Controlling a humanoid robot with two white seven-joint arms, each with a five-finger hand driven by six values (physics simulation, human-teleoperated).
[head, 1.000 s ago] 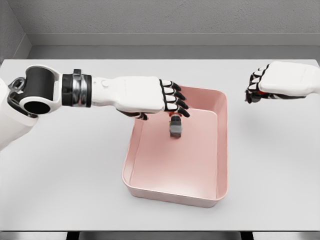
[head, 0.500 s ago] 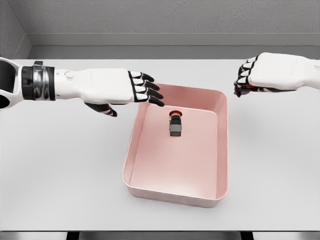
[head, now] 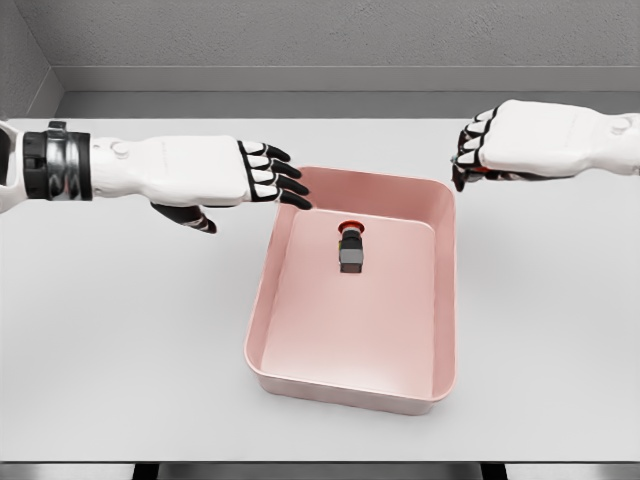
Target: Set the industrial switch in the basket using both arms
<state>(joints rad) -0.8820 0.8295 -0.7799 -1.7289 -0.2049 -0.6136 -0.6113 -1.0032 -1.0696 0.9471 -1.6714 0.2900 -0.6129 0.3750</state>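
**Desk:** What does the head view give you?

**Me:** I see a smooth pink basket (head: 285, 330), rectangular with rounded corners and thin upright walls, sitting on a flat, matte white table (head: 130, 340). The industrial switch (head: 351, 248) lies inside it on the floor, toward the far wall: a small grey-black blocky body with a red round cap at its far end. Nothing else is in the basket.

**Desk:** Hands?

**Me:** My left hand (head: 240, 178) hovers just beside the basket's far-left corner, fingers straight and spread, thumb hanging below, holding nothing. My right hand (head: 500, 145) hangs above the table near the far-right corner, fingers curled under with a bit of red showing beneath them; I cannot tell what that is.

**Desk:** Room to move?

**Me:** Open tabletop lies on both sides of the basket and in front of it. The table's near edge runs along the bottom.
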